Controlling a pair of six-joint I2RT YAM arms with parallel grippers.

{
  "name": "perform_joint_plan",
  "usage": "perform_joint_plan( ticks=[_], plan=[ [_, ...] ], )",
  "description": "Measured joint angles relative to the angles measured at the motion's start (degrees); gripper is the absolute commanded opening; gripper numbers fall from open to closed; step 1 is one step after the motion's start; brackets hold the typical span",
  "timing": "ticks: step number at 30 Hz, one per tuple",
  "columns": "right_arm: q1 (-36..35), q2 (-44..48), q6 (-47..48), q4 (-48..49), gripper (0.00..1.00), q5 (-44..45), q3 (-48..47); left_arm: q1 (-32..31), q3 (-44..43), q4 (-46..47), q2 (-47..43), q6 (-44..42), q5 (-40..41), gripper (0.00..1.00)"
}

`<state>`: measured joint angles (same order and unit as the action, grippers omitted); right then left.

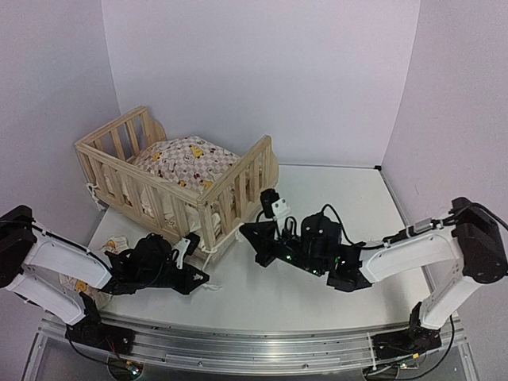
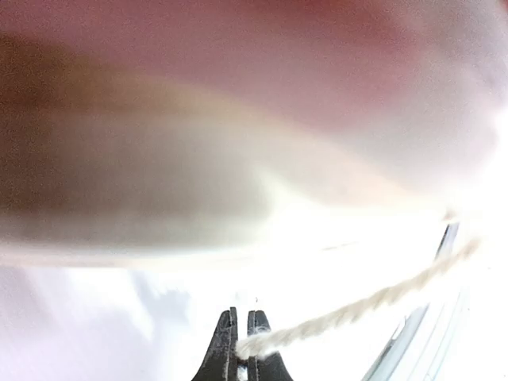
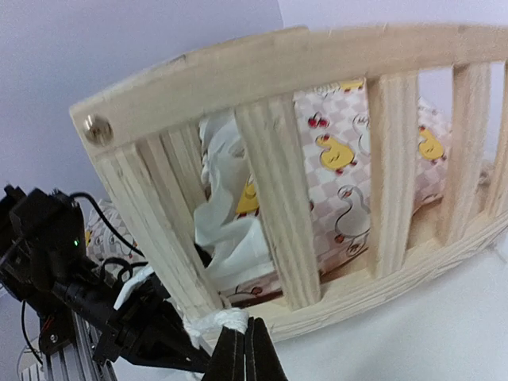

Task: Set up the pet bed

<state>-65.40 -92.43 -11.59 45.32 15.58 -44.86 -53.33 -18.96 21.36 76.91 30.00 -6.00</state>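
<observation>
**Left claw** (image 2: 239, 349): closed, with a cream string (image 2: 357, 305) pinched between its tips, just short of the frayed end. The string ran up and away to the right. The rest of that wrist view was blurred and gave nothing further.

**Right claw** (image 3: 244, 353): closed, tips together, out to the right of the corner post (image 3: 147, 218) of the wooden frame (image 3: 270, 71). It sat at the far end of a white cord running from that corner. Whether it gripped the cord could not be told.

**Pet bed:** it stood at the back left of the surface (image 1: 341, 198), close to the walls. The cushion (image 1: 186, 159) lay inside the frame, printed side up. Its ruffle was bunched against the slats at the near end.

**Step in hand (judgement):** the cushion appeared seated, so placement looked complete. The work in hand appeared to be fastening the cushion's ties to the frame at the near corner, both arms meeting there.

**Next move (judgement):** it called for drawing the held string snug around the post without dragging the light frame across the surface. The other arm would need to steady the corner or take the second end. The grip on the string was just short of its end, and a sharp pull might slip it free.
</observation>
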Motion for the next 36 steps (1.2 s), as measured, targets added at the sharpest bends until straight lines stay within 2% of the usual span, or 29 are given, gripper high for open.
perform_joint_plan(
  ticks=[4, 14, 16, 17, 19, 21, 24, 27, 29, 31, 32, 36],
  plan=[
    [0.3, 5.0, 2.1, -4.2, 0.00, 2.4, 0.2, 0.0, 0.0, -0.8, -1.4, 0.1, -0.4, 0.00],
    [1.4, 5.2, 2.4, -9.2, 0.00, 3.4, 0.2, 0.0, 0.0, -2.1, -1.7, -0.6, -0.4, 0.01],
    [1.7, 4.2, 1.8, -11.0, 0.01, 0.9, -1.1, 0.2, 0.0, -2.6, -2.0, -1.0, -0.6, 0.11],
    [1.9, 3.1, 1.0, -11.8, 0.05, -1.1, -2.2, 0.3, 0.0, -2.9, -2.4, -1.3, -0.9, 0.18],
    [2.1, 0.8, -1.2, -12.5, 0.22, -5.8, -3.8, 0.3, 0.0, -3.5, -4.1, -2.0, -1.9, 0.31],
    [2.1, -1.1, -4.3, -13.0, 0.34, -10.3, -4.2, 0.4, 0.0, -4.1, -6.2, -3.2, -2.8, 0.40],
    [2.1, -2.8, -8.4, -14.6, 0.41, -15.7, -3.4, 0.4, 0.0, -6.3, -10.5, -3.8, -4.6, 0.43],
    [1.9, -2.5, -11.1, -15.8, 0.52, -17.9, -1.7, -0.4, 0.0, -9.2, -15.6, -4.4, -6.5, 0.44],
    [1.9, -1.2, -11.9, -17.1, 0.67, -17.9, -0.4, -1.9, -0.1, -10.8, -18.9, -5.2, -7.6, 0.45],
    [2.0, 1.3, -12.9, -19.1, 0.92, -17.1, 0.6, -3.0, -0.1, -12.2, -20.8, -6.4, -8.8, 0.47],
    [2.0, 3.2, -13.1, -20.7, 0.97, -16.4, 1.0, -3.3, -0.1, -13.0, -21.6, -7.1, -9.4, 0.47],
    [2.8, 9.4, -14.3, -27.7, 0.98, -13.1, 0.6, -3.9, -0.5, -17.2, -25.6, -10.8, -13.3, 0.47]
  ],
)
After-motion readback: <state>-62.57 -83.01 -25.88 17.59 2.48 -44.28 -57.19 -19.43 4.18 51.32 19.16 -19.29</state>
